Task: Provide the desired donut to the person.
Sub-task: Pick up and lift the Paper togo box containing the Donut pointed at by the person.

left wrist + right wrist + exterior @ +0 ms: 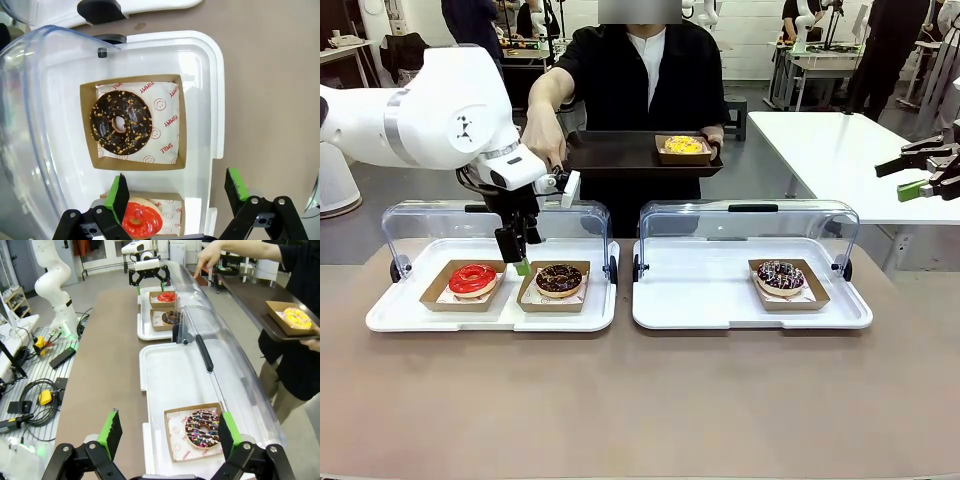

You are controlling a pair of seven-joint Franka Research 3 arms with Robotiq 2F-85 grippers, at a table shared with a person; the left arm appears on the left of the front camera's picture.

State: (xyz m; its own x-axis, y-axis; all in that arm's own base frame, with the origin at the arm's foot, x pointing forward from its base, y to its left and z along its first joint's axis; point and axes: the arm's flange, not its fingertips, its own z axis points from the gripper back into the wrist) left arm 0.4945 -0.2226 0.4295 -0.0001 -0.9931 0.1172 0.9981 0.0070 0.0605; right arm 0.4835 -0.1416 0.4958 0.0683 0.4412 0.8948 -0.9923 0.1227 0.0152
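Two white trays lie on the brown table. The left tray (pixel 395 315) holds a red-glazed donut (pixel 472 279) and a chocolate donut with nut crumbs (pixel 559 279), each in a card box. My left gripper (pixel 519 260) hangs open just above the gap between these two boxes; in its wrist view the left gripper (pixel 177 189) stands beside the chocolate donut (pixel 120 128), with the red donut (pixel 142 220) under one finger. The person (pixel 645 75) points a hand (pixel 546 148) down toward the left tray. My right gripper (pixel 932 175) is open, held high at the far right.
The right tray (pixel 665 310) holds a chocolate sprinkle donut (pixel 781 277), seen below my right gripper (pixel 168 432). Clear lids (pixel 750 215) stand raised behind both trays. The person holds a dark tray (pixel 610 155) carrying a yellow donut (pixel 683 146). A white table (pixel 840 140) stands at the back right.
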